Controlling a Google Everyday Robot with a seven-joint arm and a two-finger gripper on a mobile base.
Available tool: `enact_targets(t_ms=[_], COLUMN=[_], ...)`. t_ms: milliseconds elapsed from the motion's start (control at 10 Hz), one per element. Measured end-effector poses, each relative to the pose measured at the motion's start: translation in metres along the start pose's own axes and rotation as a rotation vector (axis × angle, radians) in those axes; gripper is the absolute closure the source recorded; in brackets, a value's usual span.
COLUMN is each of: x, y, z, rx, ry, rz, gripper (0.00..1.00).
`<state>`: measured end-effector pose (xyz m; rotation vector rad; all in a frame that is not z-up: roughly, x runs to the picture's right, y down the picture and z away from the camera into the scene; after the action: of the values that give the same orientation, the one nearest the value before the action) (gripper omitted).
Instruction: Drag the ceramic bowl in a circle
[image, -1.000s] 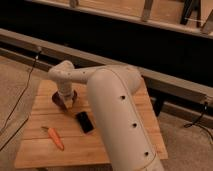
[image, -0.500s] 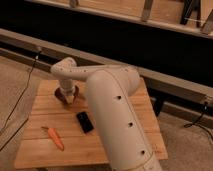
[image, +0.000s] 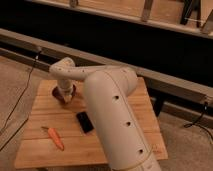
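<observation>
The ceramic bowl (image: 56, 92) is a small maroon bowl on the left rear part of the wooden table (image: 40, 112). My gripper (image: 64, 95) comes down from the white arm's wrist right at the bowl, on or in its right side, and covers much of it. The large white arm (image: 112, 110) fills the middle of the view and hides the table behind it.
A flat black slab (image: 84, 121) lies on the table near its middle, just in front of the gripper. An orange carrot (image: 55, 138) lies at the front left. A long dark rail (image: 150, 80) runs behind the table. Cables trail over the floor at the left (image: 20, 95).
The wrist and gripper have shifted a little over the bowl's spot, first slightly right and back, then left. The slab and the carrot have not moved.
</observation>
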<state>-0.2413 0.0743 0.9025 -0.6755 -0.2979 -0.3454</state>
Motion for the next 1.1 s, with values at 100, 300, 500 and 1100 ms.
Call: enact_targets(t_ms=[100, 300, 500, 1100], x=[-0.002, -0.005, -0.007, -0.013], y=[0.0, 0.001, 0.002, 0.008], z=[0.0, -0.001, -0.003, -0.003], rx=[0.004, 0.013, 0.023, 0.028], ry=[-0.009, -0.024, -0.033, -0.046], rz=[-0.006, -0.019, -0.032, -0.085], gripper=[0.55, 0.39, 0.35, 0.35])
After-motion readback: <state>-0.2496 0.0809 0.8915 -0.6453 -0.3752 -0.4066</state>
